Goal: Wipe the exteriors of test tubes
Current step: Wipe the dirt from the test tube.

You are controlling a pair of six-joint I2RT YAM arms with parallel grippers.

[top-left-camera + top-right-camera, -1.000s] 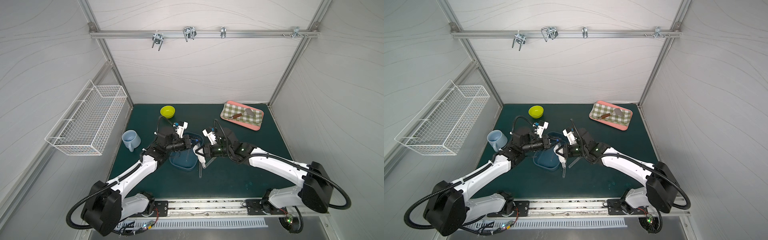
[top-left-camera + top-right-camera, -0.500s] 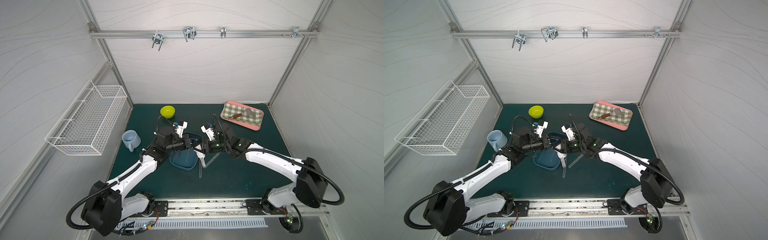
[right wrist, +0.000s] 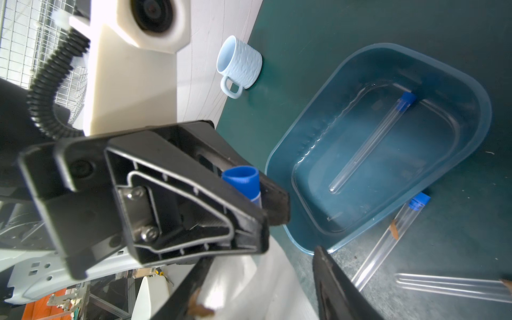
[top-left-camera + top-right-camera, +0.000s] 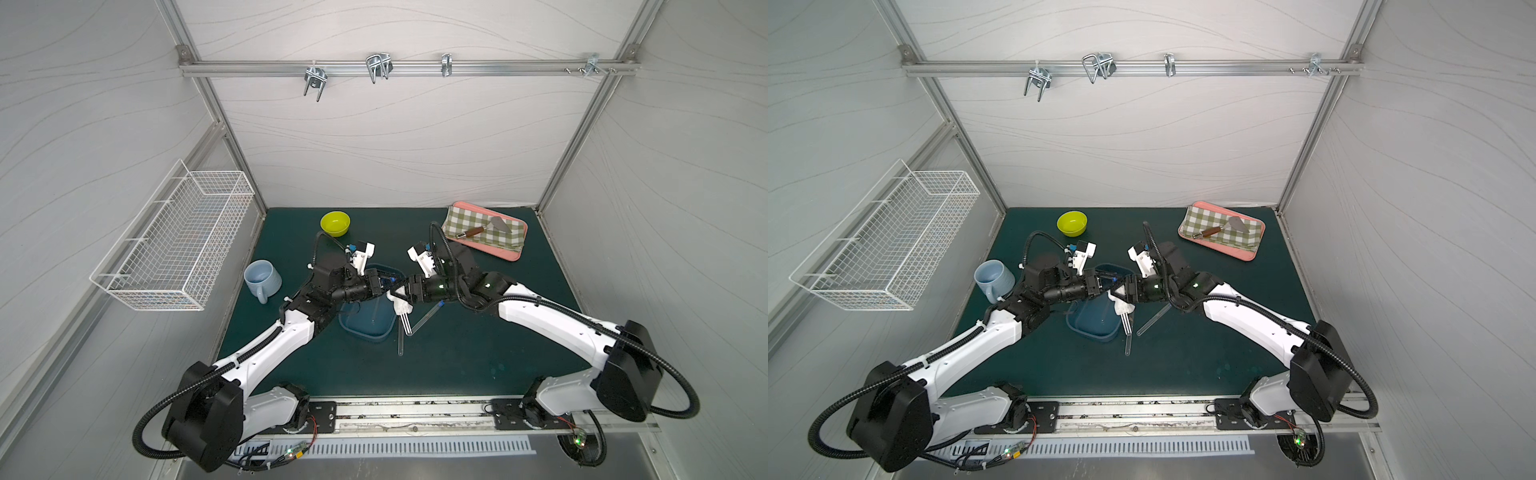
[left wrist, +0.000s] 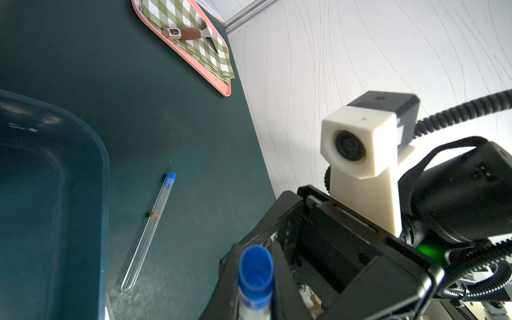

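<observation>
Test tubes (image 3: 371, 144): four counted, blue caps seen on all four.
In tub: one is laid inside the blue tub (image 3: 304, 124).
On worktop (image 3: 471, 249): two are laid just beside the tub, among them the orange-marked tube (image 3: 388, 238).
Left fingers (image 3: 171, 160): clenched on the capped end of the fourth tube (image 3: 241, 181), near the tub's rim.
Right fingers (image 3: 332, 288): spread apart, with a white cloth (image 3: 249, 285) lying between them.
Singles: one mug (image 3: 241, 66), one yellow bowl (image 4: 335, 222), one pink tray (image 5: 225, 91), one wire basket (image 4: 174, 245).

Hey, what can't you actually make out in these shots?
- Left wrist view: the edge cuts off the blue-capped clear test tube held by the left tool.
- Right wrist view: blur hides whether the right tool touches the crumpled white wipe.
- Same view: the edge cuts off another clear tube on the green mat.
</observation>
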